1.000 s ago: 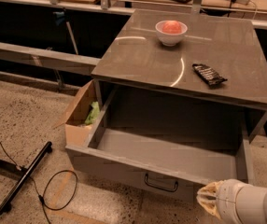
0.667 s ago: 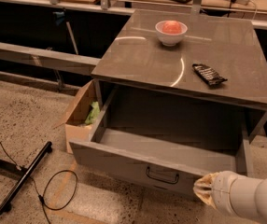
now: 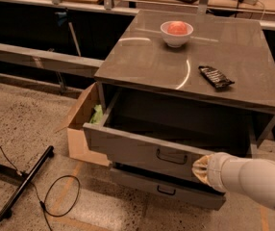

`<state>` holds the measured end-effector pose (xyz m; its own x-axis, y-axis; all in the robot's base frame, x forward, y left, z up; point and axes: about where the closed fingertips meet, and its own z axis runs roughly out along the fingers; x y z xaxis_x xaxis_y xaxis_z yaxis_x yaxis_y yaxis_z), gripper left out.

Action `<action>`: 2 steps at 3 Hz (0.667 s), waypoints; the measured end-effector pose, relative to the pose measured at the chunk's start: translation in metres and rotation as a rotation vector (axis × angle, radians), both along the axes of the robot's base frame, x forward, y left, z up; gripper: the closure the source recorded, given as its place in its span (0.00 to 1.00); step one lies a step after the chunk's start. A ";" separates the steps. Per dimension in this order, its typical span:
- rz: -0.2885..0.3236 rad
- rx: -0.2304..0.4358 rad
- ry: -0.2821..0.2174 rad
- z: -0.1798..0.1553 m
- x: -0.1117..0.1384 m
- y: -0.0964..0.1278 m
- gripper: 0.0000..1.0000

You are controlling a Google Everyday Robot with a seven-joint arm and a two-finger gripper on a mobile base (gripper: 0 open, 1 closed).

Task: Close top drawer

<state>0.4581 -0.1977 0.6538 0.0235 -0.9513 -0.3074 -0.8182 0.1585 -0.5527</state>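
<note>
1. The wide grey wooden top drawer point(image 3: 137, 148) stands open, out from under the flat grey cabinet top point(image 3: 147, 66), directly left of the gripper point(image 3: 200, 170)
2. Its long axis runs left to right across the view, dipping slightly toward the right; its plain front faces the camera and the floor side, and its cavity opens upward
3. The beige-tipped gripper, on a white arm point(image 3: 255, 183) entering from the lower right, sits at the right end of that drawer front and looks to be touching it; it is closed
4. One small black metal loop handle point(image 3: 171, 156) sits just left of the gripper, apart from it
5. One slimmer grey drawer front point(image 3: 142, 183) shows below and left of the gripper, with one black handle point(image 3: 166, 190)
6. Above the gripper, on the cabinet top: one white bowl point(image 3: 176, 33) with pinkish contents and one dark wrapped packet point(image 3: 216, 77), well apart
7. Far left of the gripper: one open cardboard box point(image 3: 80, 134) beside the cabinet, and one black cable loop point(image 3: 60, 196) on the speckled floor
</note>
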 end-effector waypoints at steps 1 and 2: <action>0.020 -0.025 -0.037 -0.007 0.045 0.002 1.00; 0.036 -0.045 -0.076 -0.012 0.089 0.003 1.00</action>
